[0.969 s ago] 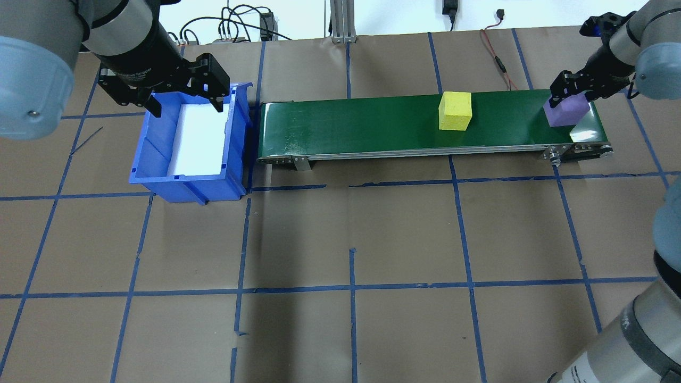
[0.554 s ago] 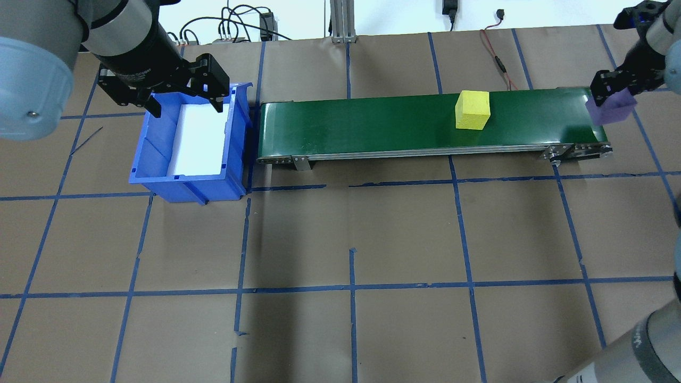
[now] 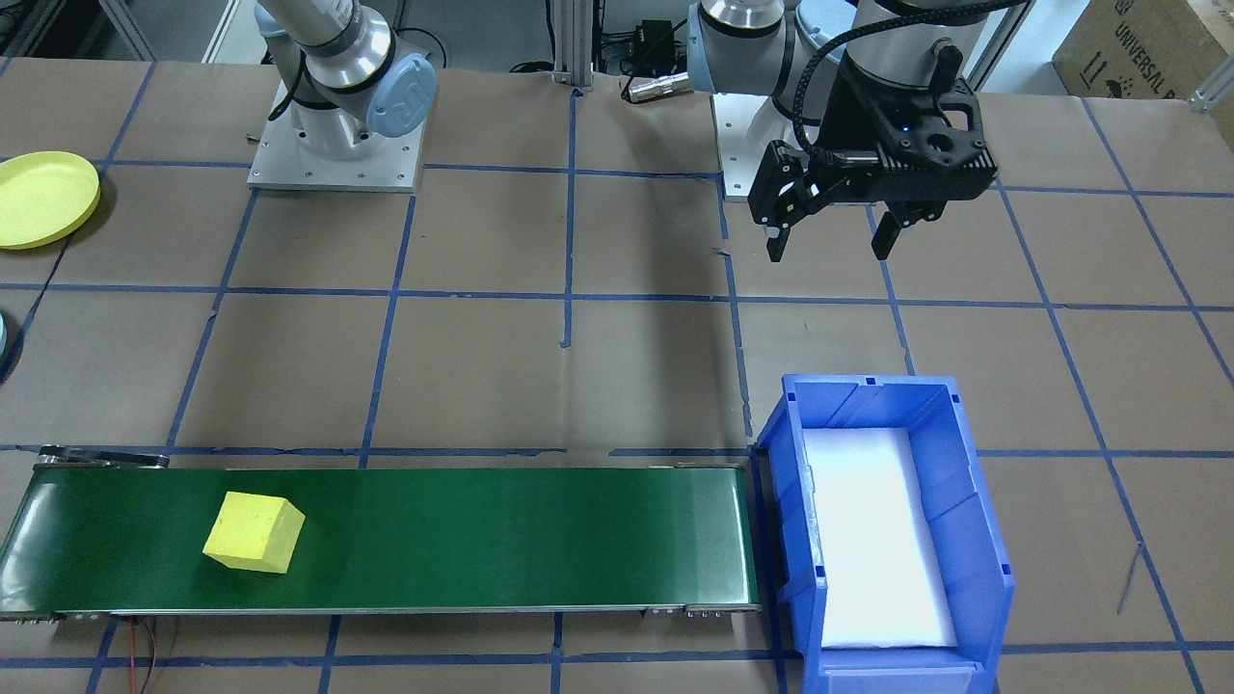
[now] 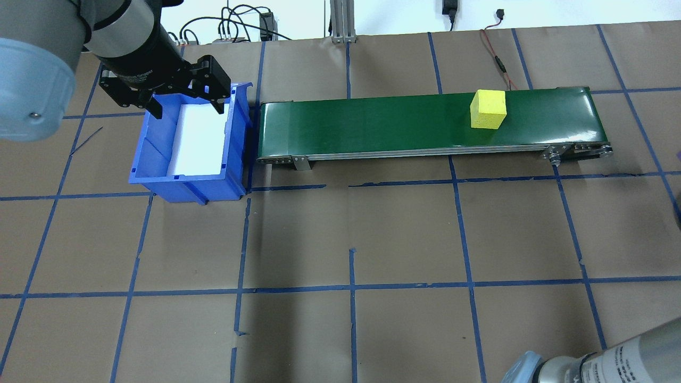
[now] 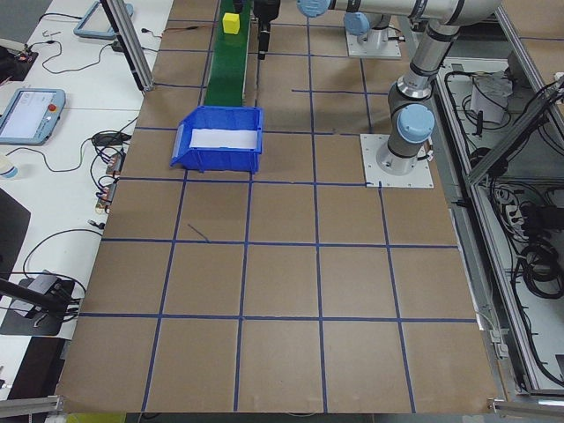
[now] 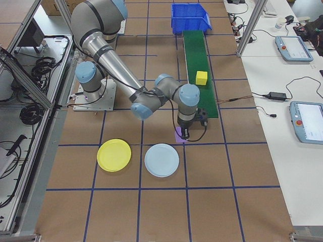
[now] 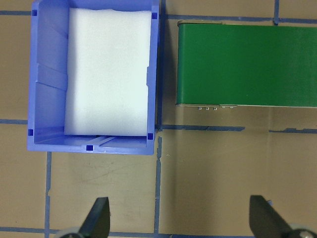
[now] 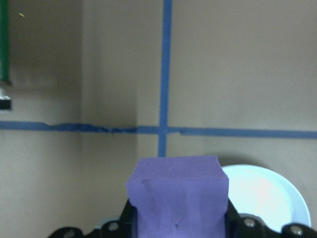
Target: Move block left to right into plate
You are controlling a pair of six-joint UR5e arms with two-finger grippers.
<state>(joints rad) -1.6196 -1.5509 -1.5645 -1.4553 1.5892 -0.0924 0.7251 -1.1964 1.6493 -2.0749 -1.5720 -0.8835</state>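
My right gripper (image 8: 177, 220) is shut on a purple block (image 8: 177, 196). It hangs past the conveyor's right end, low over the table, at the far edge of a pale blue plate (image 8: 270, 193). In the exterior right view the purple block (image 6: 180, 134) shows under that gripper, and the yellow plate (image 6: 114, 155) lies beyond the pale blue one, nearer the robot. A yellow block (image 4: 487, 109) rides the green belt (image 4: 372, 122) near its right end. My left gripper (image 4: 189, 110) stands open and empty above the blue bin (image 4: 154, 159).
The blue bin (image 3: 974, 501) holds a white foam pad and butts against the belt's left end. The yellow plate (image 3: 43, 199) sits well in from the table's edge on my right side. Blue tape lines grid the brown table.
My right gripper has carried the purple block off the belt's right end and out of the overhead view. The yellow block has ridden further right. The left arm has barely moved.
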